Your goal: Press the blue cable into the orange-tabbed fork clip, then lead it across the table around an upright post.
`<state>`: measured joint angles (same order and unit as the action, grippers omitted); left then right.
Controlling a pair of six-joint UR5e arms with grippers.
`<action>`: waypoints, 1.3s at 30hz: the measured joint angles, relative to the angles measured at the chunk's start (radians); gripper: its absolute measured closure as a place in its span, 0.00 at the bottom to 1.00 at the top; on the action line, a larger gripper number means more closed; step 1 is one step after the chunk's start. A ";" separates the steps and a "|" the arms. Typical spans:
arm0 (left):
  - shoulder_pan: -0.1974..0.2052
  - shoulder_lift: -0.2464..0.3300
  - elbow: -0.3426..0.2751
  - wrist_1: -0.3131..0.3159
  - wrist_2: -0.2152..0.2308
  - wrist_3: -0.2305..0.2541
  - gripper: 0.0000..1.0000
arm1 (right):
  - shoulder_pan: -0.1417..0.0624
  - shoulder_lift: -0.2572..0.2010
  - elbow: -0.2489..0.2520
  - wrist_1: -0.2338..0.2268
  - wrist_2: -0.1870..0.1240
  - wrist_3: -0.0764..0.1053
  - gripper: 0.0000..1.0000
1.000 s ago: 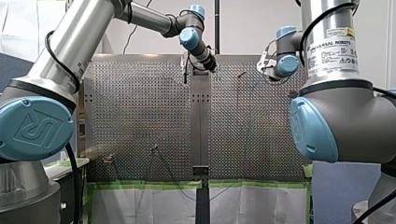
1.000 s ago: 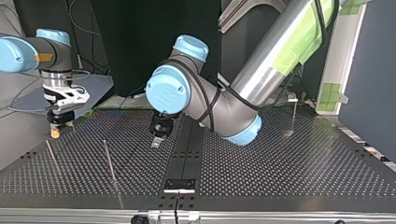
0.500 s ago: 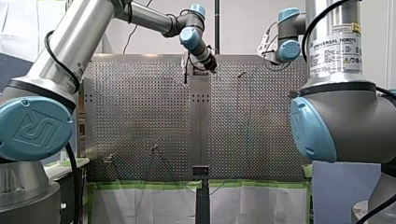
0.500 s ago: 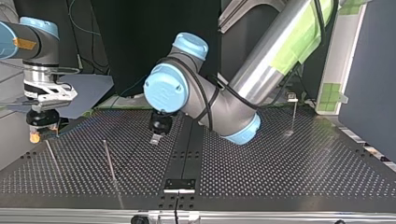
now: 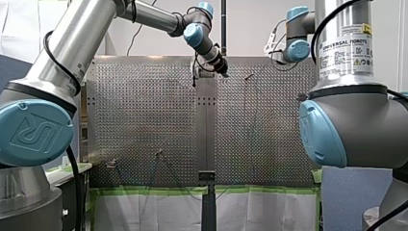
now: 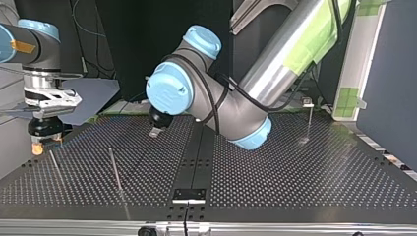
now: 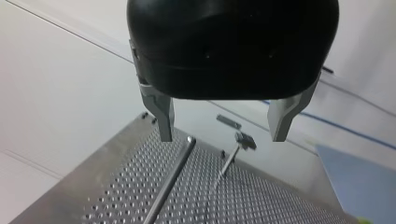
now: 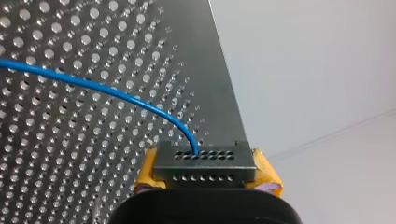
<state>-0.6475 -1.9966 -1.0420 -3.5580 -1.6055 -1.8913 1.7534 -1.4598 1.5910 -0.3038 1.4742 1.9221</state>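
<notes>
My right gripper [image 8: 205,173] is clamped on the dark plug [image 8: 205,158] at the end of the blue cable [image 8: 107,91], with a yellow pad on each side. The cable arcs away over the perforated table [image 8: 70,154]. My left gripper [image 7: 223,133] hangs over the table, fingers apart, holding nothing. A thin post [image 7: 170,179] stands ahead.

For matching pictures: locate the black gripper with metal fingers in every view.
Front view: my left arm's black, metal-fingered gripper, top centre, over the perforated metal table, the shared landmark.
Top view: gripper left of centre.
Left wrist view: its own fingers, open.
Right wrist view: absent.
</notes>
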 joint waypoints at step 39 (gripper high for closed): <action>-0.069 -0.017 0.000 0.231 0.080 -0.388 0.02 | 0.030 -0.006 -0.031 0.000 -0.122 0.028 1.00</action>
<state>-0.7163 -2.0141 -1.0418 -3.3275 -1.5252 -2.2796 1.7834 -1.4653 1.5602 -0.3039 1.3517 1.9498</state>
